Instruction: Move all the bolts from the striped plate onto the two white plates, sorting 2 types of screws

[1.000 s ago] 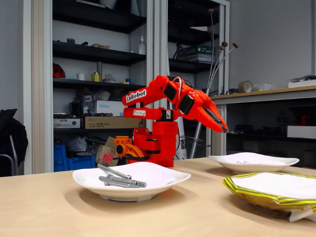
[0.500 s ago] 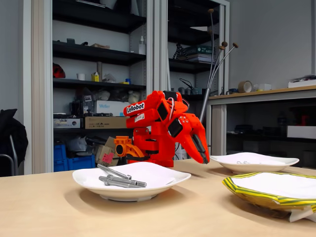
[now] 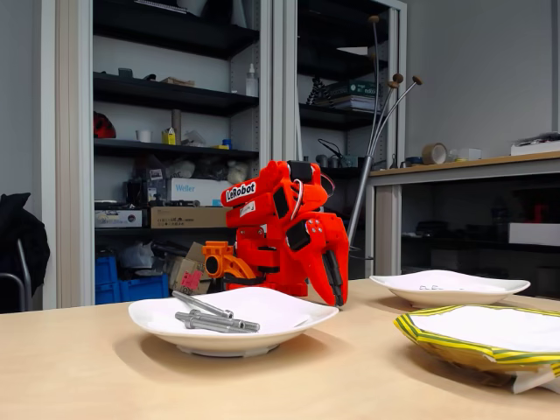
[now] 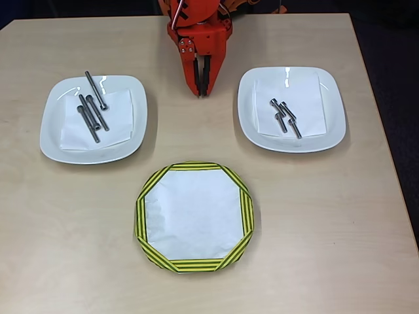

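— What does your arm (image 3: pixel 280 223) look like?
— Bright orange-red plastic, blocky segments with black motors, a white "LeRobot" label (image 3: pixel 241 191), red and white cables, tapered gripper (image 4: pixel 201 89) fingers.

It looks like a workshop or lab: open shelves (image 3: pixel 175 131) with boxes, tools and parts behind the bench (image 3: pixel 105 367).

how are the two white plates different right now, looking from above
In the overhead view, the left white plate holds four long slim bolts, while the right white plate holds about four short stubby bolts. The long bolts spread over the left plate's upper half; the short ones cluster near the right plate's middle. Both plates are plain white with a white paper liner, and each sits to one side of the tool.
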